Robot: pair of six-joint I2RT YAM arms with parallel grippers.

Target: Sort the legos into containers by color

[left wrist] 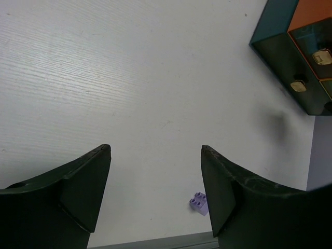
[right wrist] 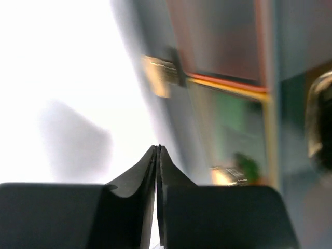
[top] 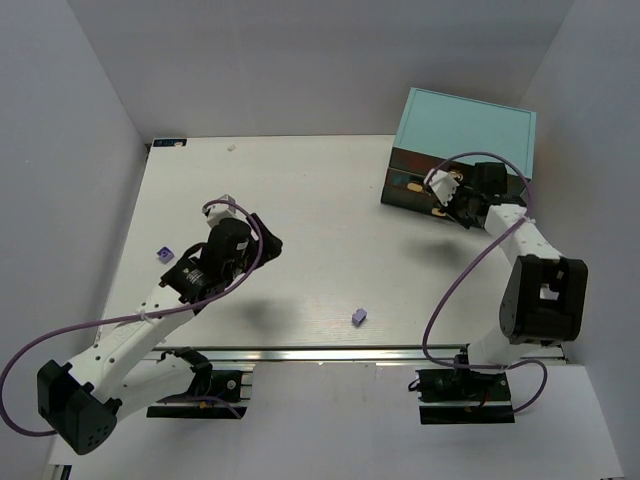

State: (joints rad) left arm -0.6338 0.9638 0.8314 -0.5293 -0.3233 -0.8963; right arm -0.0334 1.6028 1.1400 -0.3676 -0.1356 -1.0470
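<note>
Two pale lavender legos lie on the white table: one (top: 359, 316) near the front edge, also low in the left wrist view (left wrist: 198, 203), and one (top: 165, 254) at the left. My left gripper (top: 256, 240) (left wrist: 155, 148) hangs open and empty above the table, with the front brick just inside its right finger (left wrist: 223, 192). The containers are clear drawers (top: 410, 187) with tan handles (left wrist: 321, 56) in a teal cabinet (top: 465, 125) at the back right. My right gripper (top: 440, 200) (right wrist: 157, 148) is shut on nothing, right at the drawer fronts (right wrist: 228, 104), which are blurred.
A small white bit (top: 232, 147) and a black object (top: 168, 142) sit at the table's back edge. A grey rail (top: 330, 354) runs along the front edge. White walls stand close on both sides. One drawer shows green inside (right wrist: 244, 166).
</note>
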